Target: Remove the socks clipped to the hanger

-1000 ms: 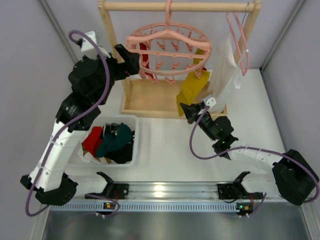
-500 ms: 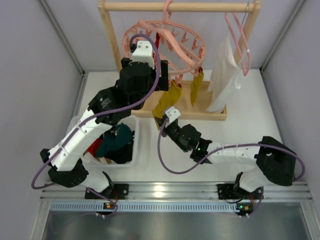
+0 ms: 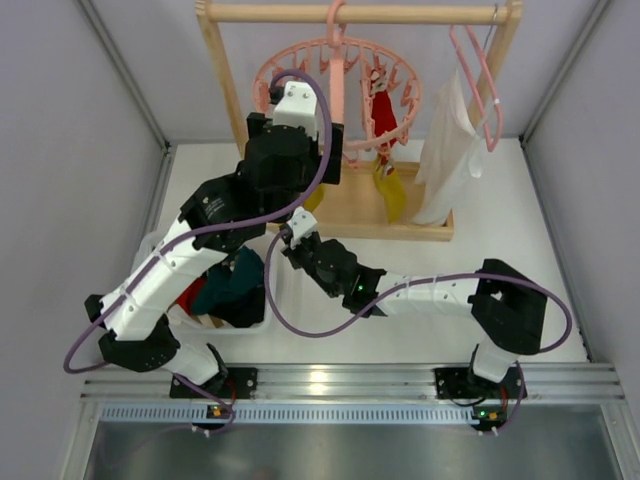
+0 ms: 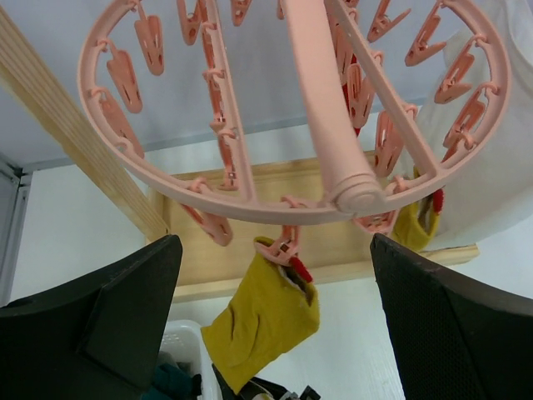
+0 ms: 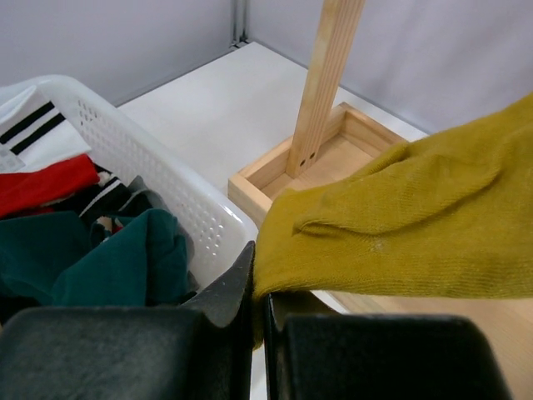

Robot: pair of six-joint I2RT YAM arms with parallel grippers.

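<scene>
since the right tool [image 5: 259,300] stays pinched shut on the low end of a mustard sock [image 5: 400,225], what differs from a second ago is where it holds it: the tool has swung from below the right side of the ring hanger [image 3: 405,95] across to the left and now sits just beside the white basket [image 3: 240,322]. the left arm [image 3: 200,230] has come up from the ring's left side to stand under it, and the ring has turned. the left tool [image 4: 273,242] is spread wide, gripping nothing, its fingers [image 4: 100,325] on either side of the clipped sock.

the overhead view shows both arms, the wooden rack [image 3: 350,13], a red sock [image 3: 383,115] and a second mustard sock [image 3: 389,192] hanging from the ring, and the white cloth [image 3: 450,150] on its slim hanger [image 3: 478,70]; the held sock is mostly hidden there behind the left arm. the left wrist view shows what that hides: the sock's top sits in a pink clip [image 4: 287,250] at the ring's near rim. the right wrist view alone shows the grip, and red and teal socks [image 5: 100,258] in the basket on the bench [image 5: 208,108].
</scene>
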